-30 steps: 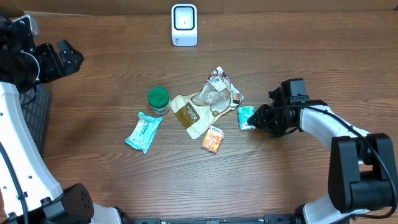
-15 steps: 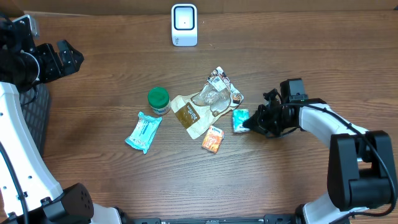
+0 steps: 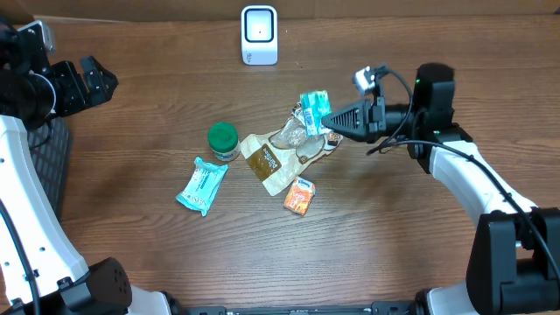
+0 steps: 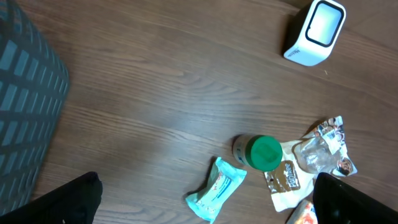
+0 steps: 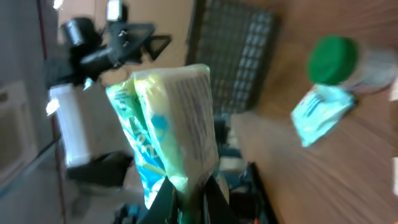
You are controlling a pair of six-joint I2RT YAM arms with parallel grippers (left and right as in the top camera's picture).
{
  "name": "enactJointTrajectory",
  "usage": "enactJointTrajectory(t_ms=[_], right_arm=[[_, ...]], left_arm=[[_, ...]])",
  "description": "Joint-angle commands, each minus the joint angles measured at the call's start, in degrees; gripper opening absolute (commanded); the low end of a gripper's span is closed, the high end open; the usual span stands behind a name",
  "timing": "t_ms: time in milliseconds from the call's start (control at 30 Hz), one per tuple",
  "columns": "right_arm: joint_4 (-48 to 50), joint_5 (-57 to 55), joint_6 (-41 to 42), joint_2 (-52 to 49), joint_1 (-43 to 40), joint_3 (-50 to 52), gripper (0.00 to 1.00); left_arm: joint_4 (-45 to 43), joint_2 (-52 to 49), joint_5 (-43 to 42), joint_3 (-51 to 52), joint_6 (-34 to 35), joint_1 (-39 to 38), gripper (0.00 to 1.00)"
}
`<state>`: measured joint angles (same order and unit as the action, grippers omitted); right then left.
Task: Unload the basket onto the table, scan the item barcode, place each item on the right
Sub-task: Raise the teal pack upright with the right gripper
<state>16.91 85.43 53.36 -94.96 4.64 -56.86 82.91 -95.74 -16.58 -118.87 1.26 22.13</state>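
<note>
Right pincer (image 3: pixel 331 122) is clamped on the teal packet (image 3: pixel 313 109) (left pincer (image 3: pixel 98 77) gapes wide). I'd turn its barcode squarely toward the scanner (image 3: pixel 260 35), slowly.

I am white shells with black joints. My right arm (image 3: pixel 464 179) carries thin black cables (image 3: pixel 399 85) looping off a black wrist block, and my left arm (image 3: pixel 22 197) has the same look. My fingers (image 3: pixel 348 122) are black and tapered.

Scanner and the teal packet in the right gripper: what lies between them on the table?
Nothing. In the overhead view only bare wooden table separates the white scanner from the teal packet pinched by the right gripper.
</note>
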Motion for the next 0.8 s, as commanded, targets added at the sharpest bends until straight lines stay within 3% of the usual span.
enactJointTrajectory(t_ms=[0, 167, 267, 500, 767], right_arm=[[11.37, 4.48, 26.77, 1.31, 0.09, -0.66, 0.04], [34.49, 4.48, 46.16, 1.31, 0.11, -0.66, 0.04], [42.77, 4.48, 51.63, 1.31, 0.11, -0.66, 0.04], [43.28, 4.48, 50.93, 1.31, 0.11, -0.63, 0.04], [38.58, 4.48, 36.98, 1.31, 1.46, -0.50, 0.04]], left_arm=[[-0.04, 0.39, -0.83, -0.85, -1.09, -0.17, 0.99], [-0.02, 0.39, -0.85, -0.85, -1.09, -0.17, 1.00], [-0.02, 0.39, -0.83, -0.85, -1.07, -0.17, 0.99], [-0.04, 0.39, -0.83, -0.85, -1.09, -0.17, 1.00], [-0.02, 0.39, -0.83, -0.85, -1.09, -0.17, 1.00]])
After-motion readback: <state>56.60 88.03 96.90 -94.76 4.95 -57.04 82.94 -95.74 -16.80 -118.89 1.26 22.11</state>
